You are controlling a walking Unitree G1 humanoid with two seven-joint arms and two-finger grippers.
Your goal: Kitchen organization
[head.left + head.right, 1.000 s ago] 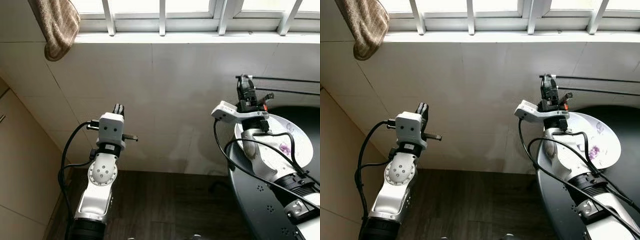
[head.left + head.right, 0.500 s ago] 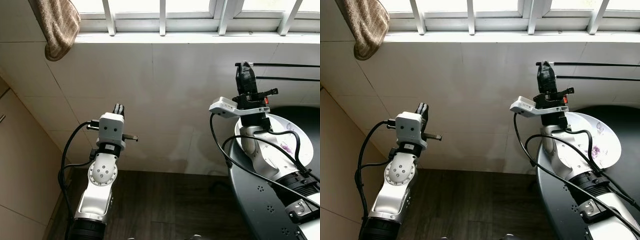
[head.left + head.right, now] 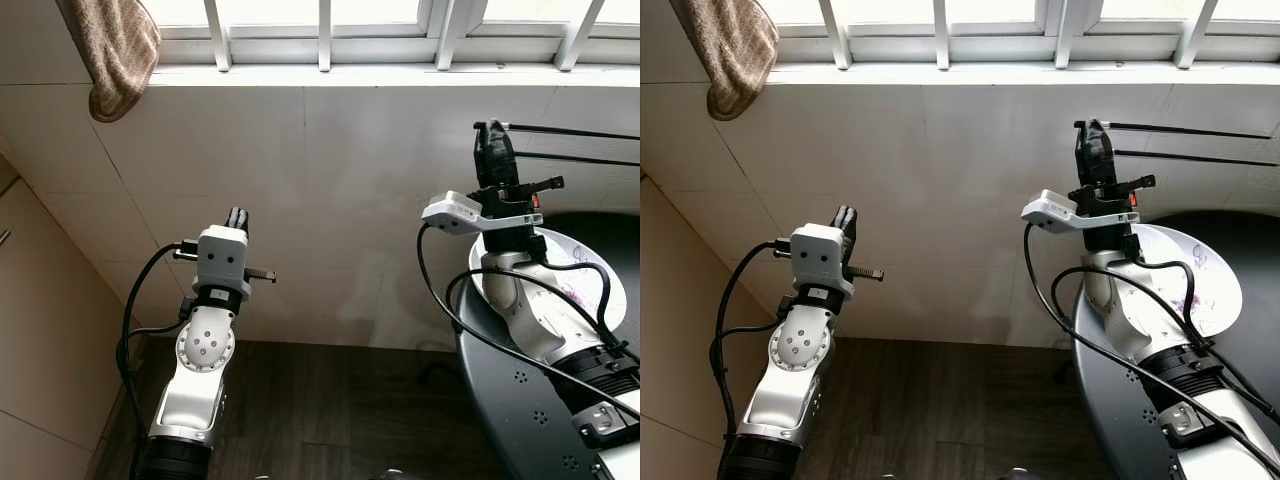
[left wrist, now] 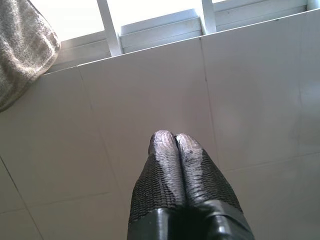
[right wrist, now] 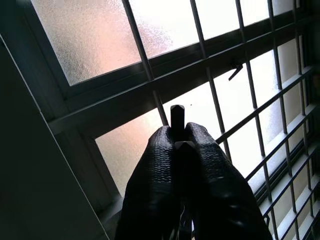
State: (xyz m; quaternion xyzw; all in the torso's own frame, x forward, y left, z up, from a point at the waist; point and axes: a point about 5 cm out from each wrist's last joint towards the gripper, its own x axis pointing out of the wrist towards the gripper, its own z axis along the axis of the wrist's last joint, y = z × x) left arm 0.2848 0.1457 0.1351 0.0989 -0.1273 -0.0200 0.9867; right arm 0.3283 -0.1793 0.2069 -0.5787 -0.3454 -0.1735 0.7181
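Observation:
My right gripper (image 3: 490, 132) is raised in front of the white tiled wall, fingers pointing up, shut on thin black sticks (image 3: 580, 131) that run off to the right. In the right wrist view a black stick end (image 5: 177, 114) pokes out between the closed fingertips, with the window bars behind it. Below that arm a white plate (image 3: 585, 262) with a purple flower print lies on a dark round table (image 3: 510, 400). My left gripper (image 3: 236, 216) is held up at the left, shut and empty, facing the wall; its pressed-together fingers (image 4: 165, 160) fill the wrist view's lower middle.
A brown towel (image 3: 115, 50) hangs at the top left by the window sill (image 3: 330, 72). A beige cabinet side (image 3: 40, 330) stands at the left. Dark wood floor (image 3: 330, 410) lies between the arms, under the wall.
My right gripper has risen and shifted slightly right, carrying the black sticks up with it. The left arm has stayed where it was.

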